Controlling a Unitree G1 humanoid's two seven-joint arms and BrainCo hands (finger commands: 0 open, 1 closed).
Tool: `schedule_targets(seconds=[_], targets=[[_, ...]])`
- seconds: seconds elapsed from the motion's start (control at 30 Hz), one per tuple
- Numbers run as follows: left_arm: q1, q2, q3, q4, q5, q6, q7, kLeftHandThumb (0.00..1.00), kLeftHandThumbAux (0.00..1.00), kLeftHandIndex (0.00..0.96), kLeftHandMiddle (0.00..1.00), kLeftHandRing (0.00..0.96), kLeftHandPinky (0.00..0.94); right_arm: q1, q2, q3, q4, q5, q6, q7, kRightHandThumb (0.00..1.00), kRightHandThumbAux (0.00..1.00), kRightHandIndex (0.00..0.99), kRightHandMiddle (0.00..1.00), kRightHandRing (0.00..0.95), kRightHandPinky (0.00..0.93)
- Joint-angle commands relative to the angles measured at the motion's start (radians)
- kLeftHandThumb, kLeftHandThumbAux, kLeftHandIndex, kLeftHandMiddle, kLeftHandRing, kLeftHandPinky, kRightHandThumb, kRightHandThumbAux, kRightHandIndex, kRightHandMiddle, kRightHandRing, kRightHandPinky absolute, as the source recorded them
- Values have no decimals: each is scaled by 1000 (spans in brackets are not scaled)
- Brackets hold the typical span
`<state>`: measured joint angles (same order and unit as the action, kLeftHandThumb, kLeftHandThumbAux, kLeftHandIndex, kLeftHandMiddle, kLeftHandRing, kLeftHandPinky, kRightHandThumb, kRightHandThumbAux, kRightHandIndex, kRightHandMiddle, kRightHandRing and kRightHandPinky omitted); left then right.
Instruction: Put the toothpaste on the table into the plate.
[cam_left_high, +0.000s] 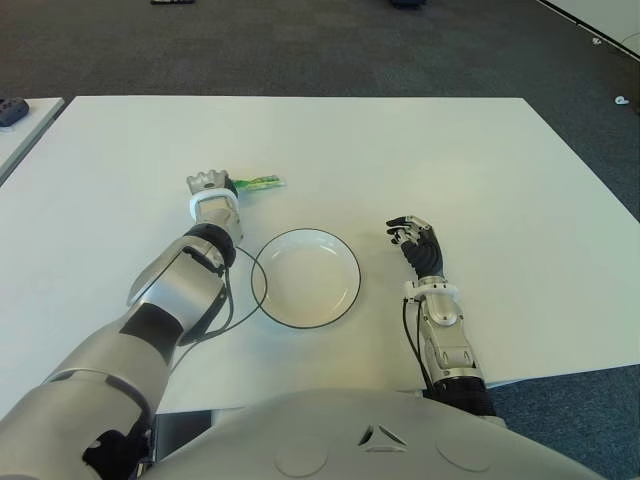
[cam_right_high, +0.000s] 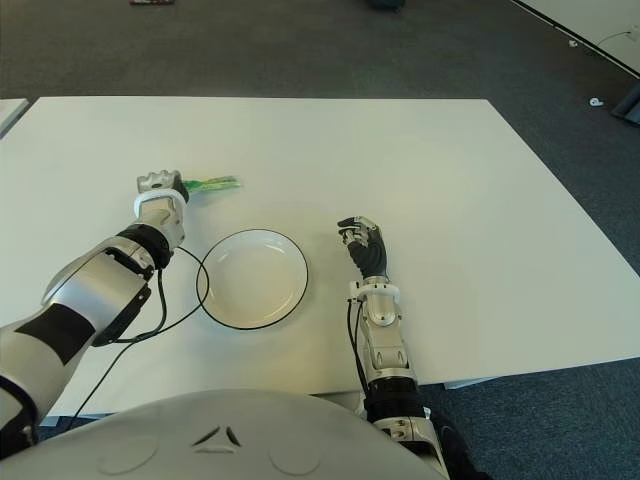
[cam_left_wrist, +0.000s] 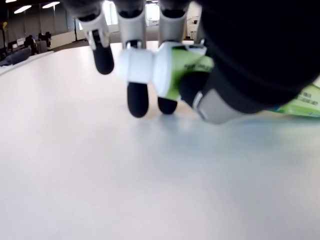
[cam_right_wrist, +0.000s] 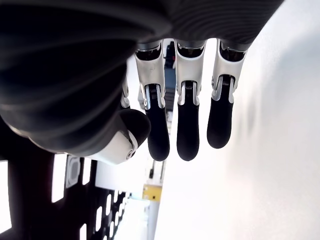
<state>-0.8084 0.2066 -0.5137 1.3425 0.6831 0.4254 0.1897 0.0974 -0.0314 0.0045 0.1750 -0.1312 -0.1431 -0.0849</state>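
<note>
Tabletop (cam_left_high: 420, 150): white, matte, square-cornered.
Floor (cam_left_high: 300, 45): dark grey carpet.
Left hand (cam_left_high: 212, 190): fingers curled around green toothpaste tube (cam_left_high: 258, 183), down at the tabletop, beyond plate's left rim.
Plate (cam_left_high: 349, 262): white, dark-rimmed.
Right hand (cam_left_high: 416, 238): right of plate, fingers relaxed, holding nothing.

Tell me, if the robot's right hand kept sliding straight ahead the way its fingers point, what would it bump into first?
Probably nothing. The right hand points toward the far edge, over bare table. The plate is off to its left, and so is the toothpaste in the left hand.
</note>
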Motion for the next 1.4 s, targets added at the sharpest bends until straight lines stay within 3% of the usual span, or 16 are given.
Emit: schedule_targets(seconds=[0.03,0.3,1.0,1.4], targets=[[34,-12,16,19,-22,-6,-11,703,714,437,735,752,801,1,-1,-3,-5,7,27,3,706,730,420,406,397,424],[37,-12,28,18,-25,-12,-2,703,715,437,825,835,860,0,-2,-5,-2,11,14,8,707,730,421,409,401,430],[43,0,42,11,-29,-47,14,703,718,435,876,891,890,-3,-7,-5,2,11,8,19,706,729,421,423,416,438],[58,61,81,-67,-62,-173,120,703,719,435,853,849,823,-13,-5,-6,22,14,-4,17,706,729,421,421,419,442]])
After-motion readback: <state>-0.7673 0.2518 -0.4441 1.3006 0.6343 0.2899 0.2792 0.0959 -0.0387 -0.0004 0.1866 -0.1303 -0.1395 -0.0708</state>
